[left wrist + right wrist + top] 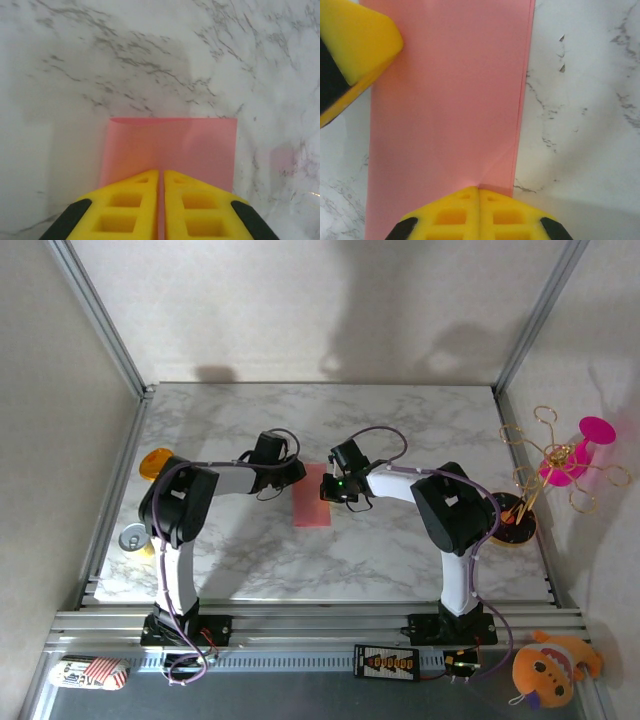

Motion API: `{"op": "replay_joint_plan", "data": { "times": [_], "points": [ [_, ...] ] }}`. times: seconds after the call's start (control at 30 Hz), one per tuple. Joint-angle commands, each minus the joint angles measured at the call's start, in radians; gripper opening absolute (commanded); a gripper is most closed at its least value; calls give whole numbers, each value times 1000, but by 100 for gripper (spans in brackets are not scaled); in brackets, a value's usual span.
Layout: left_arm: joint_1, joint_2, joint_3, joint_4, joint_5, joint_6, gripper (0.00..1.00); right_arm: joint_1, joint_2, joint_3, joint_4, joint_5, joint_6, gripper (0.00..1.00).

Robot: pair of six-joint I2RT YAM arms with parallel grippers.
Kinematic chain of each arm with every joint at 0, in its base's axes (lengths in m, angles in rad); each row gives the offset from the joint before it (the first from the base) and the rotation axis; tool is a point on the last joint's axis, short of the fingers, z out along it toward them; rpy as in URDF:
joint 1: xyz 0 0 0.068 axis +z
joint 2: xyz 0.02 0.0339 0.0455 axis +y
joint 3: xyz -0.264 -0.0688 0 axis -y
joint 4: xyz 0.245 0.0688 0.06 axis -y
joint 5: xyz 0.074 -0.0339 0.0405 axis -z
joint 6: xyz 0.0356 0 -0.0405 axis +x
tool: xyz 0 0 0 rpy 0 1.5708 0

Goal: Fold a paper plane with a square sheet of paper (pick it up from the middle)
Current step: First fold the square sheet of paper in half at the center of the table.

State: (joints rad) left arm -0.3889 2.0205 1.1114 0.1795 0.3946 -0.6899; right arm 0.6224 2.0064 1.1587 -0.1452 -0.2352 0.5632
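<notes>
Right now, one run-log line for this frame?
paper: salmon-pink sheet folded to rectangle, on marble table | left jaws: slightly open at its edge | right jaws: shut on its edge

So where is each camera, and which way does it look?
Top: high behind the robot, looking down at the marble table; left arm and right arm show.
Left wrist: on the left arm, looking past its left tool at the pink paper.
Right wrist: looking past the right tool at that paper.
All three share the paper.
</notes>
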Motion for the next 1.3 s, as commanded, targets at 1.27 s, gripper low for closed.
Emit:
{"op": "replay_joint_plan", "data": {
  "times": [1.27],
  "points": [
    [130,50,116,-210,-149,34,12,-31,160,-83,-355,353,-169,1]
  ]
}}
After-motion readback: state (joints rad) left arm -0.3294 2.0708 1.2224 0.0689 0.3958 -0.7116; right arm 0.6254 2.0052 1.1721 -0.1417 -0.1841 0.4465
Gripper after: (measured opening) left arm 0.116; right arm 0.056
